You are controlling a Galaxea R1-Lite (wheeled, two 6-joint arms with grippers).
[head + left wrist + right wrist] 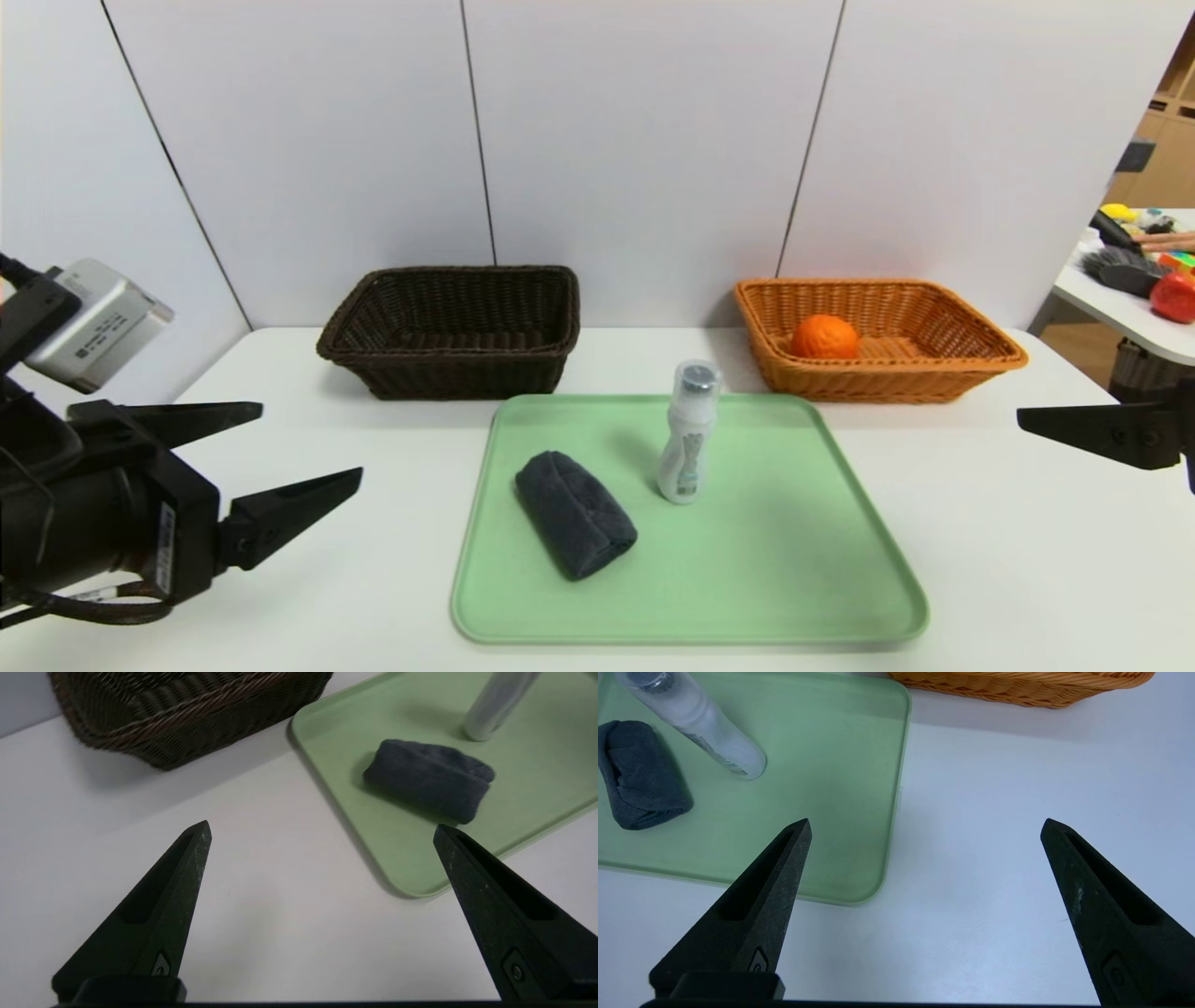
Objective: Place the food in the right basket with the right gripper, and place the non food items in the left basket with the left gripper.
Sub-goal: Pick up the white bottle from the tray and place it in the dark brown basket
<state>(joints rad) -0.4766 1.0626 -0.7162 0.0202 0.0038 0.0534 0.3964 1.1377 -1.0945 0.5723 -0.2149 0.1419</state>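
Note:
The orange fruit (pixel 824 337) lies inside the orange-tan right basket (pixel 971 359) at the back right. On the green tray (pixel 747 560) a white bottle (pixel 689 434) stands upright, and a rolled dark grey-blue cloth (pixel 574 512) lies to its left. The dark brown left basket (pixel 448 364) sits at the back left with nothing showing inside. My left gripper (pixel 308 446) hovers open over the table left of the tray, empty. In its wrist view the left gripper (pixel 322 828) faces the cloth (pixel 427 777). My right gripper (pixel 924 823) is open and empty, right of the tray.
The white table (pixel 1027 560) has bare surface on both sides of the tray. A white panel wall stands right behind the baskets. A second table (pixel 1120 308) at the far right holds a red apple (pixel 1173 297) and other items.

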